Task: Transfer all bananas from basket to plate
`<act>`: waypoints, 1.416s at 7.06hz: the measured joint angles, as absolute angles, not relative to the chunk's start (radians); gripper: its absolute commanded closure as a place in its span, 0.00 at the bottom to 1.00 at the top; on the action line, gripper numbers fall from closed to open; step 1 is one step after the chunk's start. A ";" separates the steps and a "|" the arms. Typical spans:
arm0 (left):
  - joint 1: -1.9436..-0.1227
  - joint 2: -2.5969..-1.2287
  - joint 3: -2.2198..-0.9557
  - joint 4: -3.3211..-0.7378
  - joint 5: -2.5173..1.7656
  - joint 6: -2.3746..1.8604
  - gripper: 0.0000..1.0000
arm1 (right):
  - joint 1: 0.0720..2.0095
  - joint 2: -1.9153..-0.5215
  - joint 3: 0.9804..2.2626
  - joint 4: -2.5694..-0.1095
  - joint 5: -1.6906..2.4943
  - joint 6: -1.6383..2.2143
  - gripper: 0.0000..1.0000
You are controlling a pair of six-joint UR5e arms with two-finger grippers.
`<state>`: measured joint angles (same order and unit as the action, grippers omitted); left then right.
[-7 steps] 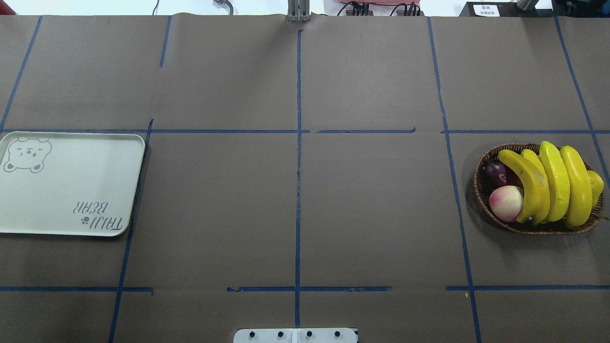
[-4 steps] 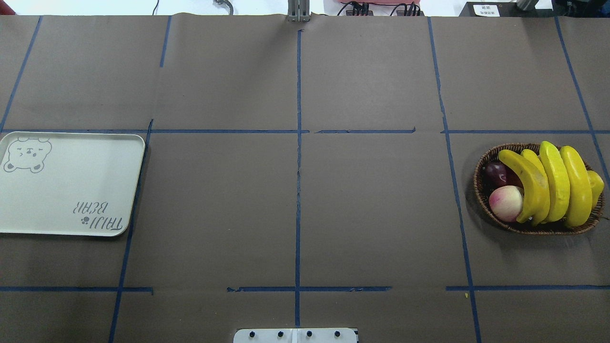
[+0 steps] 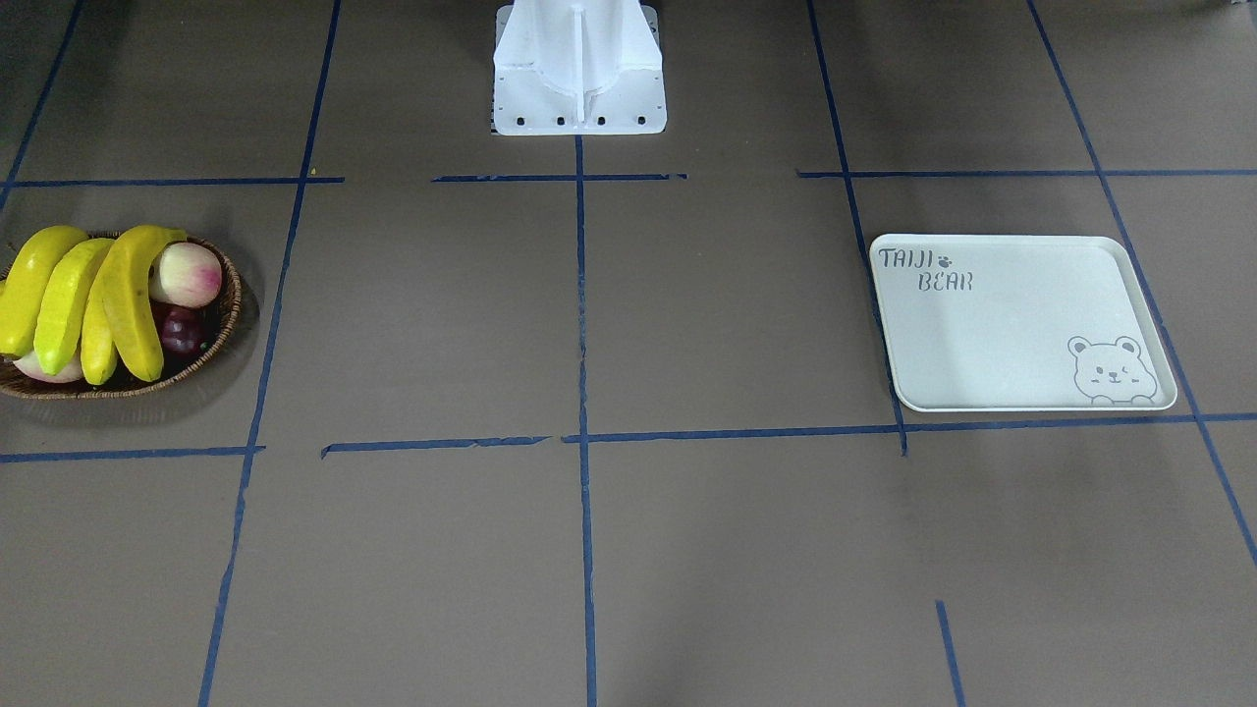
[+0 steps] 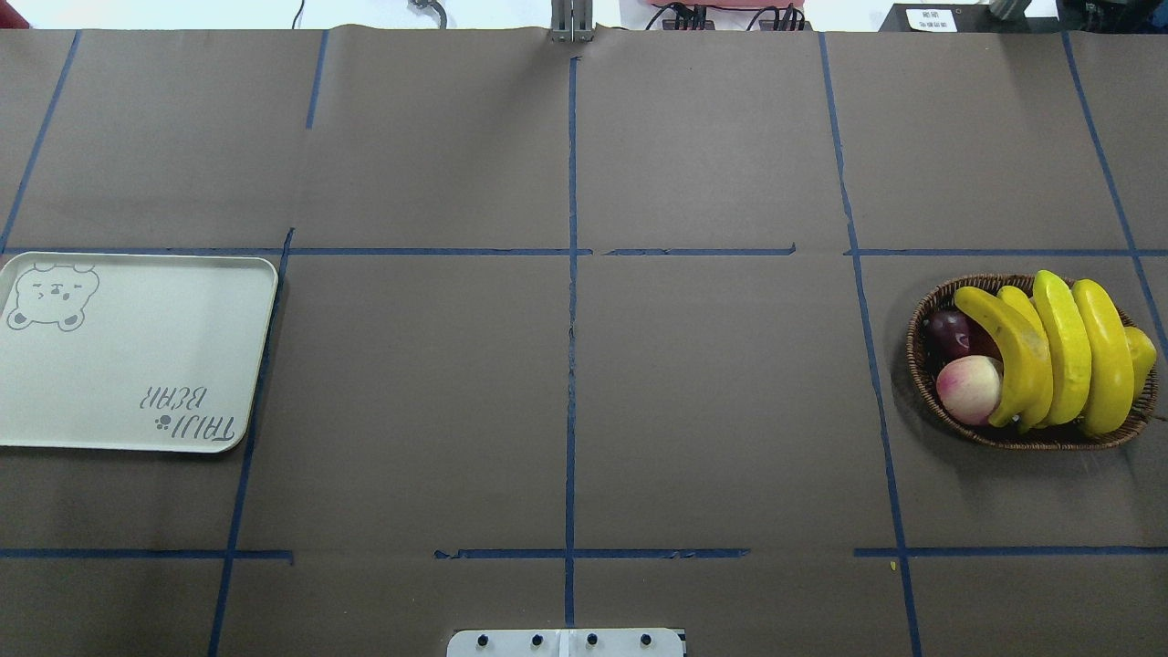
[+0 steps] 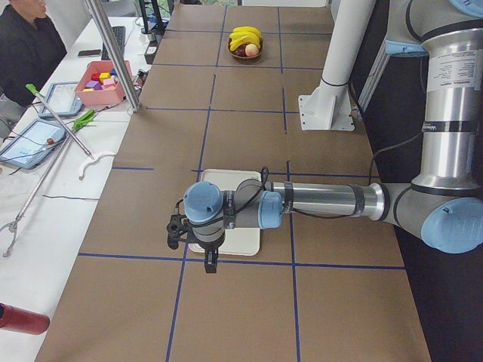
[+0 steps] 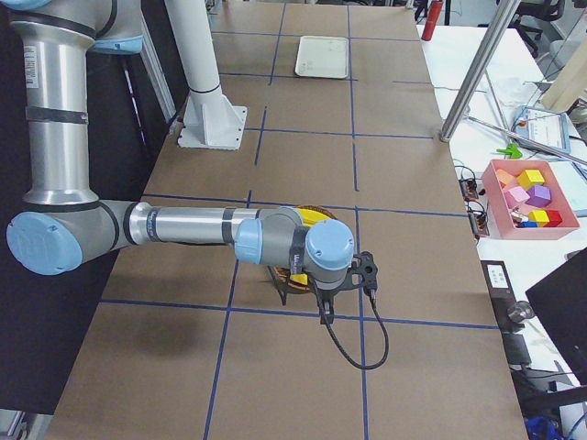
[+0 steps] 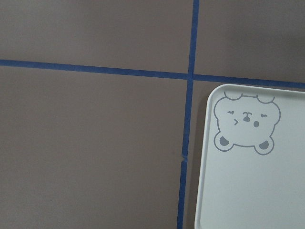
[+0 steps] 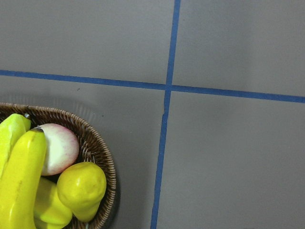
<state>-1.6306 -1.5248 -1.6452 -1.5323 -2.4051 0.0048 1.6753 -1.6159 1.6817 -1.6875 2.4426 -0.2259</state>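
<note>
Several yellow bananas (image 4: 1063, 351) lie side by side across the brown wicker basket (image 4: 920, 365) at the table's right. They also show in the front view (image 3: 69, 299) and the right wrist view (image 8: 19, 181). The white bear plate (image 4: 137, 365) lies at the far left with nothing on it; it also shows in the left wrist view (image 7: 257, 191). My left gripper (image 5: 209, 260) hangs over the plate's outer end, and my right gripper (image 6: 323, 307) hangs over the basket's outer side. Both show only in the side views; the right one is open, but I cannot tell whether the left one is open or shut.
A pink peach (image 4: 969, 390), a dark purple fruit (image 4: 951, 330) and a small yellow fruit (image 8: 82, 188) share the basket. The white robot base (image 3: 579, 69) stands at the table's middle edge. A pink bin of blocks (image 6: 532, 197) and a metal post (image 5: 113, 53) stand on the operators' side.
</note>
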 measured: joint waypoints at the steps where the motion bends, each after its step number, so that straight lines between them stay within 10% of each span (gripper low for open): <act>1: -1.631 -1.525 -1.645 -1.532 -2.405 0.004 0.00 | 1.670 -1.608 1.709 -1.689 2.436 -0.225 0.00; 6: -1.631 -1.523 -1.648 -1.533 -2.406 -0.001 0.00 | 1.529 -1.653 1.920 -1.667 2.587 0.066 0.00; 10: -1.631 -1.524 -1.657 -1.534 -2.407 -0.002 0.00 | 1.204 -1.792 2.042 -1.121 2.405 0.812 0.00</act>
